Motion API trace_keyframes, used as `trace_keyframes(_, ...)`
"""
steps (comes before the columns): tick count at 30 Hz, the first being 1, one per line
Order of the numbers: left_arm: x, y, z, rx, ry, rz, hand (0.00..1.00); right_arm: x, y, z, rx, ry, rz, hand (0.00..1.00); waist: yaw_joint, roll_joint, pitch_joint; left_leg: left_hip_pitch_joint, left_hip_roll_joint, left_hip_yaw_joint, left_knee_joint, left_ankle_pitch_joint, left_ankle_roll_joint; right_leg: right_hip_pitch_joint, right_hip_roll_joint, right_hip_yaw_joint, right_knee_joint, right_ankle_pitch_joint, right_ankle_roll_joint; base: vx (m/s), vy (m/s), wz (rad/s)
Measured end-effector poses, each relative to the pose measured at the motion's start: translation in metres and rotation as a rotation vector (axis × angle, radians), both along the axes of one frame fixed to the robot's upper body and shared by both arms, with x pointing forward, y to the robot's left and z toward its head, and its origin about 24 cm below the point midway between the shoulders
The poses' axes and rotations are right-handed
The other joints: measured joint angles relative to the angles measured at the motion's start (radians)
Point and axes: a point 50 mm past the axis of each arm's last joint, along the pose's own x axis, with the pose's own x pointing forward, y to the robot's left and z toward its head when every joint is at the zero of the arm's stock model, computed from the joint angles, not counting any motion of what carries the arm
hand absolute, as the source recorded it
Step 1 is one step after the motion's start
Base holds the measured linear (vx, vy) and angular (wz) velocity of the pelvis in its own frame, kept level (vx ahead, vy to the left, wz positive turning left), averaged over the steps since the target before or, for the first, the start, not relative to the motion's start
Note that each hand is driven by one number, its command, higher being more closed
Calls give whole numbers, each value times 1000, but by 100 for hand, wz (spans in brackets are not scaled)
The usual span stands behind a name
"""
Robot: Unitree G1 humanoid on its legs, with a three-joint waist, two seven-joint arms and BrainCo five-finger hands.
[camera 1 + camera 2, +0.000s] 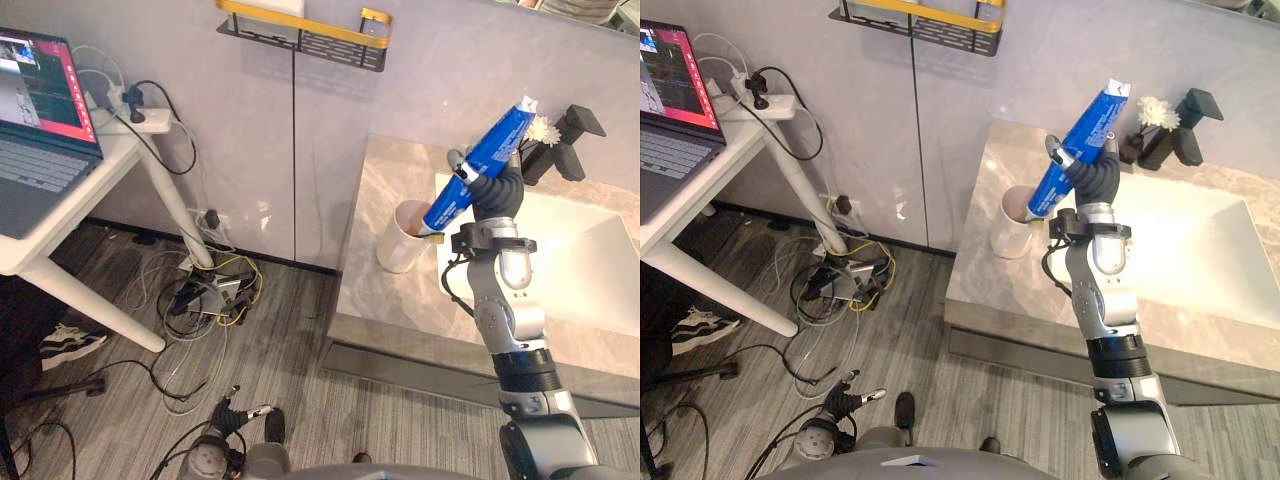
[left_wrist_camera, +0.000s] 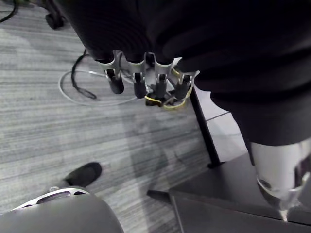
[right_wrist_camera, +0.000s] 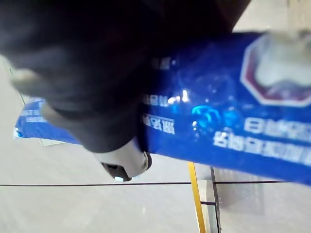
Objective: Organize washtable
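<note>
I see my right hand (image 1: pixel 497 190) raised over the marble counter (image 1: pixel 385 300), its fingers wrapped round a blue toothpaste tube (image 1: pixel 492 150). The tube is tilted, crimped end up toward the black faucet (image 1: pixel 568 142), lower end at the rim of the white cup (image 1: pixel 403 240); I can't tell whether it is inside. The cup stands upright on the counter, just beside the sink (image 1: pixel 590 255). My left hand (image 2: pixel 138 80) hangs low over the grey floor (image 2: pixel 58 136), fingers loose and holding nothing.
</note>
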Motion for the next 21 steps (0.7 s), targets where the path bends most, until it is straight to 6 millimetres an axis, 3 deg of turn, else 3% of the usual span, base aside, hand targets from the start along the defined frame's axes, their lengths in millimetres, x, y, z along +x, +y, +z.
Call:
trace_keyframes(9, 0, 0, 0, 0, 0, 0, 0, -1, 0, -2, -8, 5, 10, 100, 0, 1, 1, -1, 0, -2, 0, 0, 0, 0, 0, 0, 0, 0, 0, 0, 0, 0)
trace_keyframes(21, 0, 0, 0, -2, 2, -1, 0, -5, -4, -20, -15, 80, -1, 100, 0, 1, 1, -1, 0, -2, 0, 0, 0, -1, 0, 0, 0, 0, 0, 0, 0, 0)
